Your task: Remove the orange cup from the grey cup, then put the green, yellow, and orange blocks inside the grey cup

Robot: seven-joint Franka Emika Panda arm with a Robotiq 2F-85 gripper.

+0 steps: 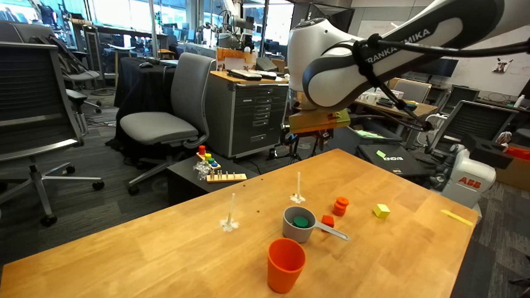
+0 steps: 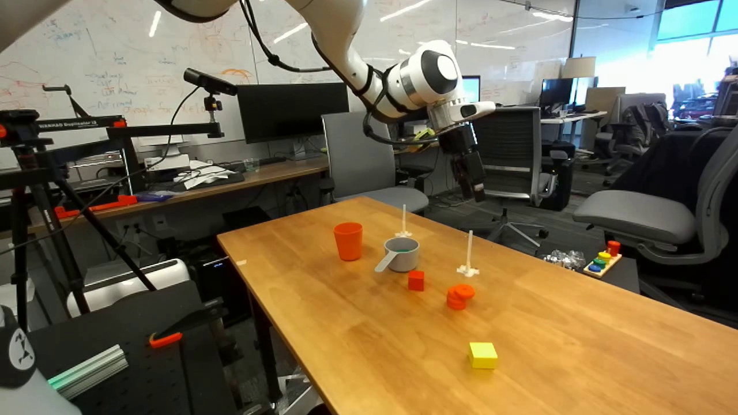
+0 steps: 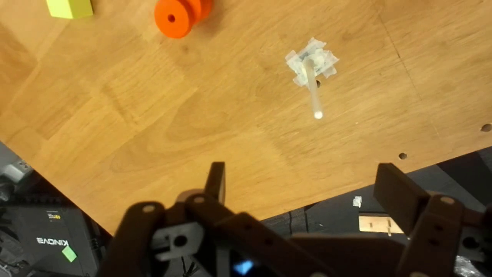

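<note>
Wrist view: my pincer (image 3: 303,184) hangs near the edge of the table (image 3: 230,115), fingers wide apart, empty. Nearest me stands a thin white peg (image 3: 313,88); swinging low, I could strike it. Past that sit orange spool-like pieces (image 3: 180,17) and the yellow block (image 3: 71,8). Farther, in an exterior view, the grey cup (image 1: 295,234) holds a green piece (image 1: 300,222), probably the green block. Just beside its handle (image 1: 336,232) sits the orange block (image 1: 327,220): reaching for it, I might knock the handle and tip the cup. Farthest stands the orange cup (image 1: 285,267), apart.
</note>
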